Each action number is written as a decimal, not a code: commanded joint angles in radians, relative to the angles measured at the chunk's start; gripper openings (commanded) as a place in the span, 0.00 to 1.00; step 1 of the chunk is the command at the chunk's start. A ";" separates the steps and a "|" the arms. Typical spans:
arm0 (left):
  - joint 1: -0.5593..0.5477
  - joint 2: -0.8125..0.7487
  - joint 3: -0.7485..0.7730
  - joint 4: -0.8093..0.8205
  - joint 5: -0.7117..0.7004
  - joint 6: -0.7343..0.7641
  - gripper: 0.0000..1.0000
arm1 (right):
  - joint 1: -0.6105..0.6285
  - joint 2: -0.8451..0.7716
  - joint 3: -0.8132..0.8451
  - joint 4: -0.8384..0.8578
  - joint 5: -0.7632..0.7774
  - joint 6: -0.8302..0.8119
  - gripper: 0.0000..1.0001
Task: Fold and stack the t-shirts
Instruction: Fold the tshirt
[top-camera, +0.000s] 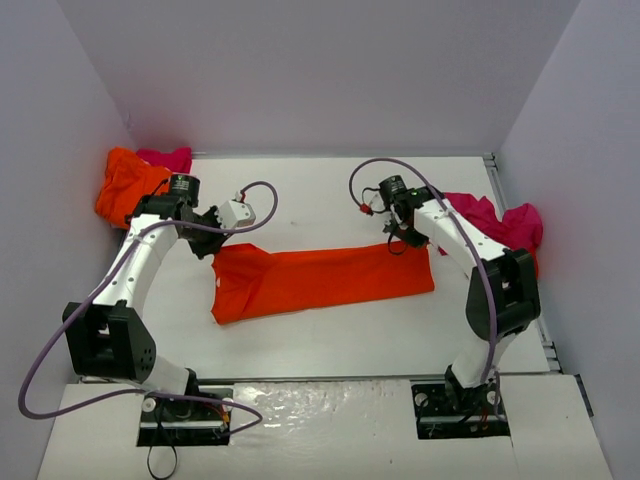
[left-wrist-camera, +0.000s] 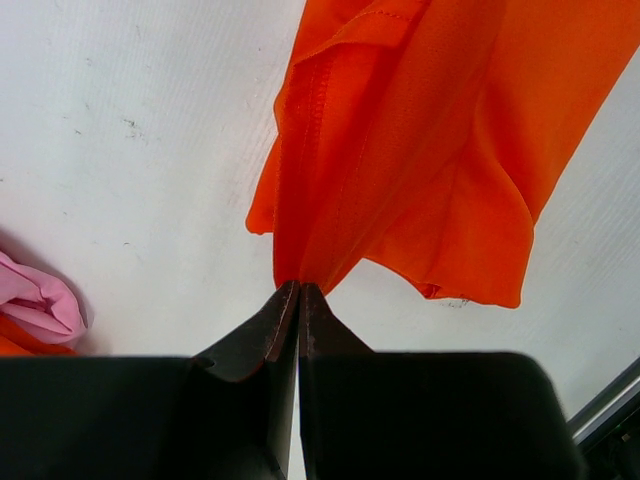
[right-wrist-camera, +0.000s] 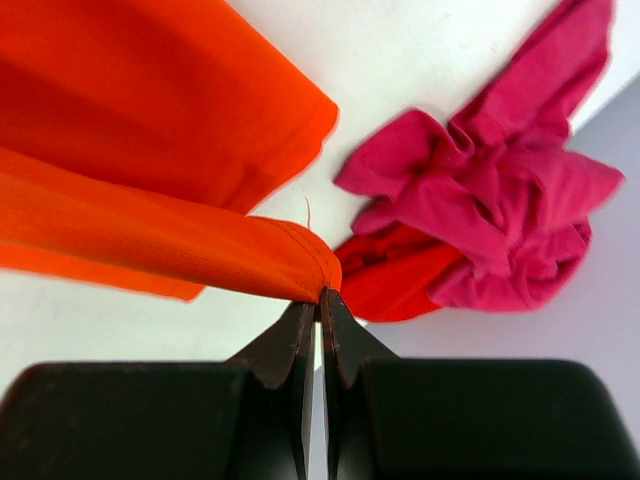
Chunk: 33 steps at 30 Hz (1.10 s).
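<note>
The left claw (left-wrist-camera: 299, 292) was pinched shut on one end of the bright orange cloth t-shirt (left-wrist-camera: 420, 150), the right claw (right-wrist-camera: 320, 298) on the other, the shirt lying between them on the white desk (left-wrist-camera: 130, 130). Just beyond the right claw, a crumpled magenta-pink shirt (right-wrist-camera: 500, 200) half hid a red shirt (right-wrist-camera: 395, 285).

1. The spread t-shirt (top-camera: 320, 280) lies across the middle of the table (top-camera: 330, 340), running left to right.
2. The left gripper (top-camera: 214, 250) is at its far-left corner and the right gripper (top-camera: 402, 245) at its far-right corner, each pinching an edge.
3. The left heap of shirts (top-camera: 125, 185) sits in the table's far-left corner, behind the left gripper.
4. The right heap of shirts (top-camera: 505, 225) is over at the right edge, just right of the right arm.
</note>
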 joint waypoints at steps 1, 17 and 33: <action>0.006 -0.048 0.021 0.033 0.020 0.002 0.00 | 0.006 -0.146 0.069 -0.126 -0.002 0.047 0.00; 0.003 -0.059 0.037 0.008 0.024 0.028 0.00 | 0.068 -0.191 -0.004 -0.220 0.016 0.120 0.00; 0.003 0.025 0.033 0.126 -0.018 -0.002 0.00 | -0.056 0.161 0.121 -0.138 0.040 0.129 0.00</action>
